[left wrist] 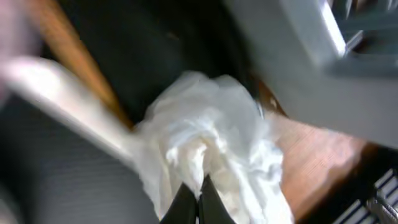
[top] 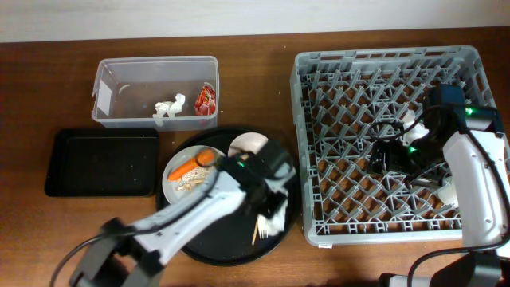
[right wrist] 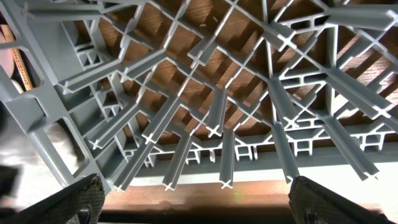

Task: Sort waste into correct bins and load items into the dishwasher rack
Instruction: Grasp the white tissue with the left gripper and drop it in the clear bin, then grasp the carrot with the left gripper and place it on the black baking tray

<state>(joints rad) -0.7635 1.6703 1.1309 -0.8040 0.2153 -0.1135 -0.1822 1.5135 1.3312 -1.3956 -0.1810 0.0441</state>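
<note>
My left gripper (top: 273, 209) (left wrist: 198, 196) is shut on a crumpled white paper napkin (left wrist: 211, 137) over the right side of the large round black tray (top: 209, 249). The white plastic fork (top: 261, 232) lies just below it. A pale plate (top: 174, 177) on that tray holds the orange carrot (top: 191, 166) and beige food scraps (top: 191, 185). A cream bowl (top: 247, 144) sits to the right of the plate. The clear tub (top: 127, 88) holds a red wrapper (top: 205, 99) and a white scrap (top: 169, 107). My right gripper (top: 393, 156) (right wrist: 196, 193) is open and empty, low over the grey dishwasher rack (top: 382, 60) (right wrist: 217, 112).
The shallow black tray (top: 100, 163) lies left of the round tray. The rack's grey wall (left wrist: 292, 50) is close to my left gripper. Small white things (top: 409, 119) (top: 448, 194) show in the rack beside my right arm; I cannot tell what they are.
</note>
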